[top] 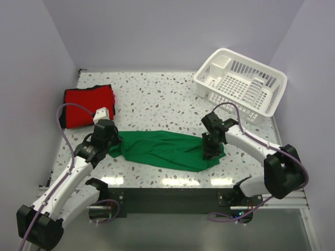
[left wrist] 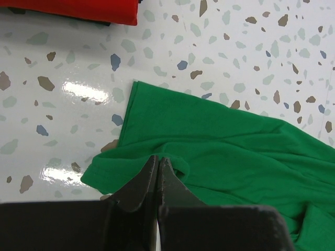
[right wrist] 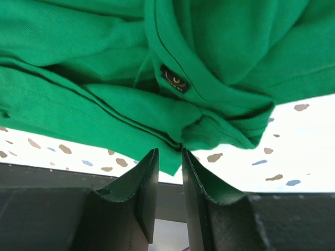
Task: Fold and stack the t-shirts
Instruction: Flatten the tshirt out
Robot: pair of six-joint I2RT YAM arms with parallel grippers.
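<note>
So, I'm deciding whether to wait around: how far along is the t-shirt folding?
Done: the red t-shirt lies folded at the far left of the table. In hand: the green t-shirt is a bunched strip near the front edge, with the left gripper shut at its left end and the right gripper slightly open at its right end. Left: fold the green one and stack the two.

On the counter (top: pixel 157 99), the folded t-shirt (top: pixel 88 107) lies behind and left of the crumpled t-shirt (top: pixel 167 149); the basket (top: pixel 241 86) stands behind and right of it.
</note>
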